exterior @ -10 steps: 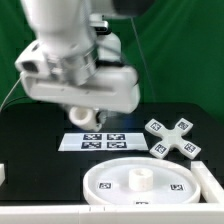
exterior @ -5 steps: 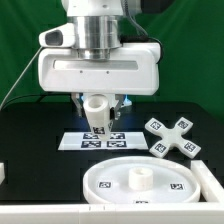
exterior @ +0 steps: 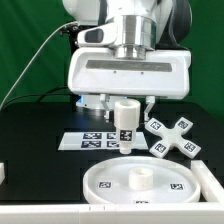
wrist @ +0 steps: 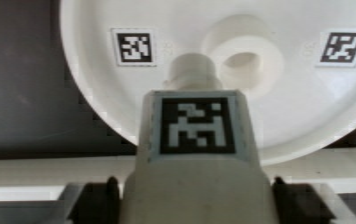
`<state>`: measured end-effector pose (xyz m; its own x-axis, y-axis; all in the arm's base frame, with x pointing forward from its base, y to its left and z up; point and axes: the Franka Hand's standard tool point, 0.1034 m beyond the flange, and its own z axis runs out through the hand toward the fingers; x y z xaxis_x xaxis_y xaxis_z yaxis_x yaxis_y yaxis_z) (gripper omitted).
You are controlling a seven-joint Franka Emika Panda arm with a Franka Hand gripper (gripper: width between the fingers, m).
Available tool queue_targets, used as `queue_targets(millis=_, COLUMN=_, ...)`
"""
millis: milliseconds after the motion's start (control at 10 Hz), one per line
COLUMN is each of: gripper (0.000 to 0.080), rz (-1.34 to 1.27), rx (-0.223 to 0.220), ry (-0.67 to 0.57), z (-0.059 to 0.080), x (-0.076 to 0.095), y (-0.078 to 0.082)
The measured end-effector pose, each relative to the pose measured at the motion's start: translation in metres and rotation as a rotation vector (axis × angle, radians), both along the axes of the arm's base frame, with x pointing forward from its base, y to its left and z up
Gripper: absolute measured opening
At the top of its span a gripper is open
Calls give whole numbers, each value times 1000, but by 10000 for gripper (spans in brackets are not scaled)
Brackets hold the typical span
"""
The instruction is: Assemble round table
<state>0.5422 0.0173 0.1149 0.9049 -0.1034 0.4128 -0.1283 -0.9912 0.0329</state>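
Note:
The large rimmed round disc [exterior: 137,181] lies at the front of the black table with a raised socket [exterior: 142,178] in its middle. My gripper [exterior: 125,104] is shut on the short white cylindrical leg [exterior: 126,127], held upright with a tag on its side, above the disc's far rim. In the wrist view the leg [wrist: 196,140] fills the space between the jaws, with the disc [wrist: 139,90] and its socket [wrist: 246,68] beyond it. The cross-shaped foot [exterior: 172,137] lies on the table at the exterior view's right.
The marker board [exterior: 96,141] lies flat behind the disc. A white block [exterior: 3,172] sits at the exterior view's left edge. A white wall piece [exterior: 210,182] stands at the right front. A green backdrop stands behind the table.
The arm has swung toward the exterior view's right with the leg in its grip. The leg now hangs nearer the disc's far rim.

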Motion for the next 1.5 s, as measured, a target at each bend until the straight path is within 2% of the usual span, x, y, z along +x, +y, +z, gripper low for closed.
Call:
queue_targets(millis=100, gripper=407, rz=-2, rx=-10, ry=-88, z=5, x=4, y=-2)
queue_targets(millis=200, gripper=407, rz=4, rx=-27, ry=-141, z=1, x=2, y=-2)
queue_targets(millis=300, gripper=407, rz=2, rx=-23, ry=-101, z=-5, x=-1, y=-1)
queue_targets(millis=400, gripper=407, rz=-8, rx=-9, ry=-109, z=-6, x=1, y=8)
queue_targets(millis=600, gripper=407, rz=-6, rx=9, ry=-108, z=-9, x=13, y=27)
queue_targets(millis=700, gripper=407, rz=0, rx=10, ry=-110, z=-9, x=14, y=31)
queue_targets(millis=1000, gripper=407, rz=4, rx=4, ry=-107, z=-11, x=13, y=29)
queue_targets(millis=1200, gripper=407, rz=8, rx=-9, ry=-109, z=-19, x=13, y=27)
queue_targets(millis=1500, gripper=407, rz=15, rx=-20, ry=-105, z=-24, x=17, y=25)
